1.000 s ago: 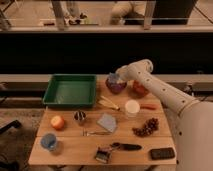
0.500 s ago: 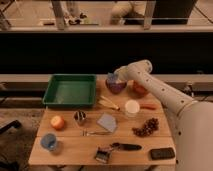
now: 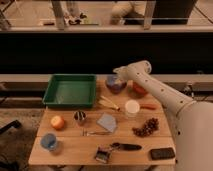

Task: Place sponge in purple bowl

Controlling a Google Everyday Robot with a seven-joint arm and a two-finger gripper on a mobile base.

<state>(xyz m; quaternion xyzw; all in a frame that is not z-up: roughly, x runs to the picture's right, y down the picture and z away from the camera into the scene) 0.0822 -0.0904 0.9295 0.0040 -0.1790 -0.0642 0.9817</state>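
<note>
The purple bowl (image 3: 117, 86) stands at the back of the wooden table, right of the green tray. My gripper (image 3: 114, 77) hangs over the middle of the bowl, with the white arm reaching in from the right. A small light-blue patch, the sponge (image 3: 112, 80), shows in the bowl below the open gripper. It is no longer held but lying in the bowl.
A green tray (image 3: 70, 90) sits at the back left and a red-orange bowl (image 3: 139, 90) right of the purple bowl. In front are a white cup (image 3: 132, 107), a grey-blue sheet (image 3: 107, 122), an orange (image 3: 58, 121), a blue cup (image 3: 49, 141) and a black phone (image 3: 162, 153).
The gripper stays over the purple bowl and has shifted only slightly, but it has opened and let go of the sponge. Nothing else on the table has moved.
</note>
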